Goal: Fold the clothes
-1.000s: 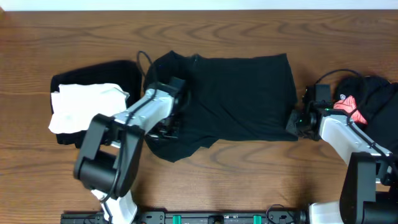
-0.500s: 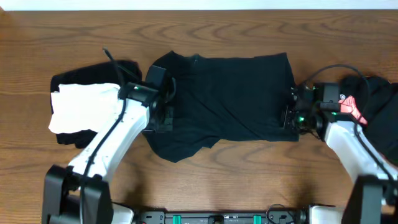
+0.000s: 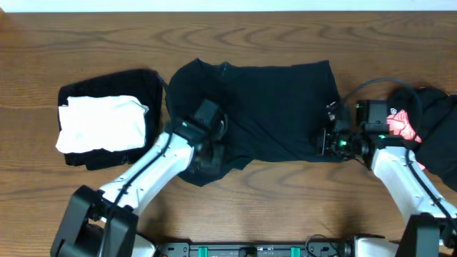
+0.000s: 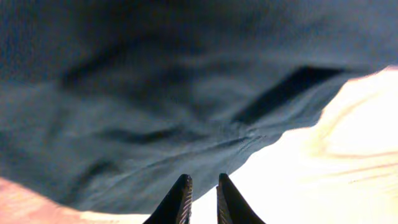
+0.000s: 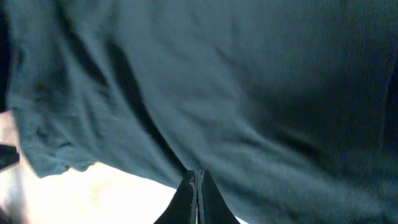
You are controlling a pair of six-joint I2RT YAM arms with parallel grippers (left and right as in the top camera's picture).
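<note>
Overhead:
- Black T-shirt (image 3: 271, 107) lies spread flat at centre of the table (image 3: 285, 207), collar toward the upper left, and 1 loose flap sags at its lower left edge.
- Left claw (image 3: 206, 155) sits over that lower left flap.
- Right claw (image 3: 327, 143) sits at the shirt's lower right corner.
- At left of frame a white garment (image 3: 100, 123) rests on a folded black garment (image 3: 121, 82), and both look finished.
- At far right a pink garment (image 3: 401, 125) lies on a dark heap (image 3: 437, 118) that is not yet folded.

Left wrist:
- Left claw (image 4: 203, 186) stands narrow, with a slim gap and the shirt's edge and bright table (image 4: 323, 168) showing between the tips.
- It holds nothing.
- The shirt's hem (image 4: 261, 140) runs just ahead of the tips, rumpled, with a dark fold opening.

Right wrist:
- Right claw (image 5: 196, 183) has its tips pressed together at the shirt's edge.
- Fabric (image 5: 217, 81) fills most of the frame, with bare table at lower left.
- Whether any hem is pinched between the tips, I cannot tell.

Judgement:
- The step in hand is taking hold of the near edge of the middle shirt at 2 points, ahead of a fold.
- The next move calls for the left claw to widen, drop onto the flap and close on the hem.
- Then both claws need to lift and carry the near edge toward the far edge together, level, so the cloth does not skew.
</note>
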